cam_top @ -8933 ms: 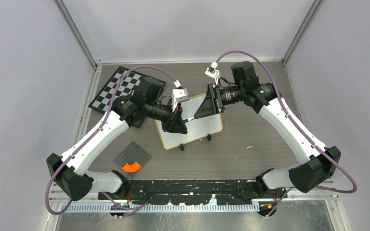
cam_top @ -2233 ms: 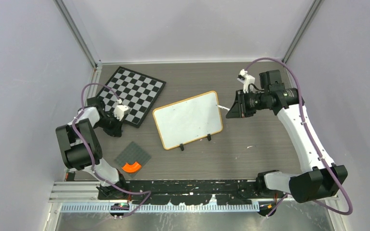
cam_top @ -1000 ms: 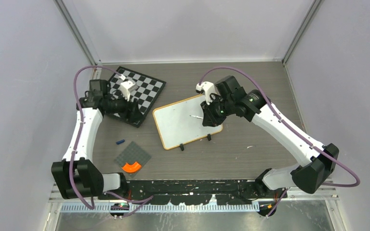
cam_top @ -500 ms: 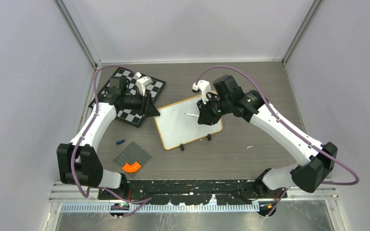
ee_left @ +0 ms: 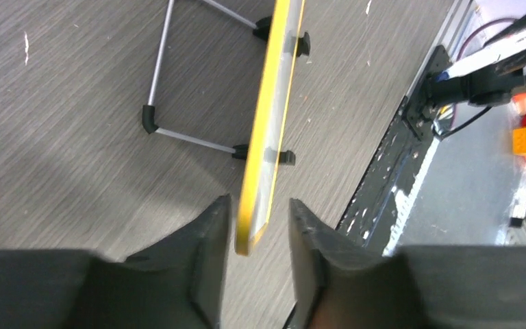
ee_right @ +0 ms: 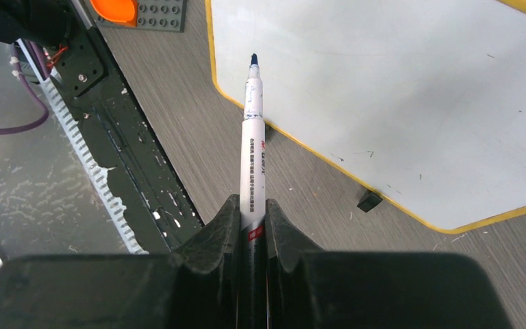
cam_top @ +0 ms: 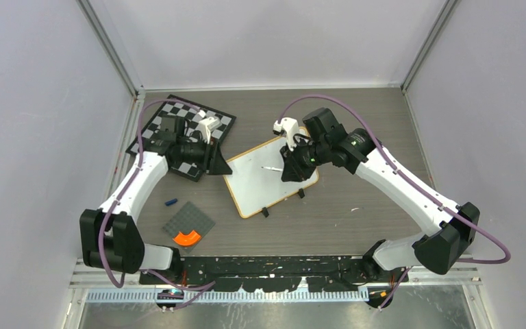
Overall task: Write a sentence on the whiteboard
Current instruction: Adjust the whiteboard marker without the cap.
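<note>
I find the whiteboard (cam_top: 264,188) lying skewed at mid-table (cam_top: 363,137), with its left corner between the fingers of the left gripper (cam_top: 220,166). The left wrist view shows the yellow frame edge-on between the two narrowly parted jaws. A gap shows beside one finger, so the board is not clamped. The right gripper (ee_right: 252,205) is closed on a white marker (ee_right: 252,137), whose tip is over the board's white face, just inside the frame. I cannot confirm contact.

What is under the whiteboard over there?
The left wrist view, looking along its edge, shows a thin wire stand joined to black clips on the whiteboard, over bare table. From above, the board itself covers the stand, but the clips stick out.
</note>
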Motion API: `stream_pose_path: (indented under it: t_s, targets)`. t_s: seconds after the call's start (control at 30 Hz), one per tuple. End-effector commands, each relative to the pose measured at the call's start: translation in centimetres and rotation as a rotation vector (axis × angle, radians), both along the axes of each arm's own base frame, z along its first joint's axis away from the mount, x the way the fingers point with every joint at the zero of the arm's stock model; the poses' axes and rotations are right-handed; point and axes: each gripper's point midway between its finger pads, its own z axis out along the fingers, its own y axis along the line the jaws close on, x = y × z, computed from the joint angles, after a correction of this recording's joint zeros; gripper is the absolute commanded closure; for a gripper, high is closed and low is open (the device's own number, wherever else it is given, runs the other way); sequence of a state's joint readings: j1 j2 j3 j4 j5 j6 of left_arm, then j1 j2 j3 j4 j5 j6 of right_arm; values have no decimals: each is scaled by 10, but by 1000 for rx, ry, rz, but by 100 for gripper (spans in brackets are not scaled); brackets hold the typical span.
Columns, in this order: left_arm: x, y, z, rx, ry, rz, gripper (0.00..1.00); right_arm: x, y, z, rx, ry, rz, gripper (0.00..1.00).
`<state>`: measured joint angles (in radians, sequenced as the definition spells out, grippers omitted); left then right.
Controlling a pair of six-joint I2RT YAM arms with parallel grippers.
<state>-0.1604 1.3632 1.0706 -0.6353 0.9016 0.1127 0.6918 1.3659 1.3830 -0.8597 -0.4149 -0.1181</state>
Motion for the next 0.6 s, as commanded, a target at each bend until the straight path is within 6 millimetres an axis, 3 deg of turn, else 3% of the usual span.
stream_pose_path:
  t_s: [0.0, 0.1, 0.17, 0.23, 0.43, 0.57]
  targets:
    - [-8, 9, 17, 62, -86, 3, 50, -6, 8, 23, 68, -1, 21, 100]
    - [1, 17, 58, 110, -307, 0, 35, -12, 15, 26, 101, 55, 25, 100]
    - [-2, 15, 84, 105, -398, -49, 33, -15, 20, 27, 126, 96, 21, 100]
    - [-8, 7, 98, 89, -431, -113, 32, -18, 27, 27, 151, 142, 23, 100]
    - [-49, -37, 106, 166, -481, -375, 31, -23, 42, 27, 195, 265, 32, 100]
    - [-73, -48, 97, 285, -608, -560, 31, -28, 49, 29, 227, 318, 43, 100]
